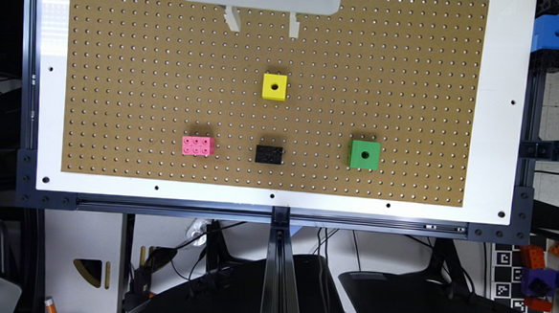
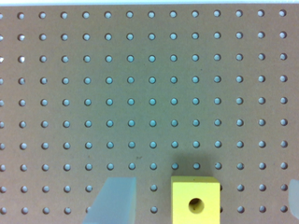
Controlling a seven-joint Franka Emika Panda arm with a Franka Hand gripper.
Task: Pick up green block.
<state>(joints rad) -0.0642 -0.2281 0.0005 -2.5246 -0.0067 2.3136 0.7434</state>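
The green block (image 1: 365,154), a bright green cube with a dark round hole in its top, sits on the brown pegboard (image 1: 409,62) toward the exterior view's right, near the board's front edge. My gripper (image 1: 263,24) hangs high over the back of the board, far from the green block, and is open with nothing held. In the wrist view the gripper (image 2: 205,184) shows one pale finger (image 2: 112,200) and the edge of the other, standing wide apart.
A yellow cube with a hole (image 1: 274,86) (image 2: 195,200) lies mid-board, just in front of the gripper. A pink studded brick (image 1: 198,146) and a black studded brick (image 1: 268,154) sit in the green block's row. A blue cube (image 1: 553,33) rests on the frame beyond the board's right edge.
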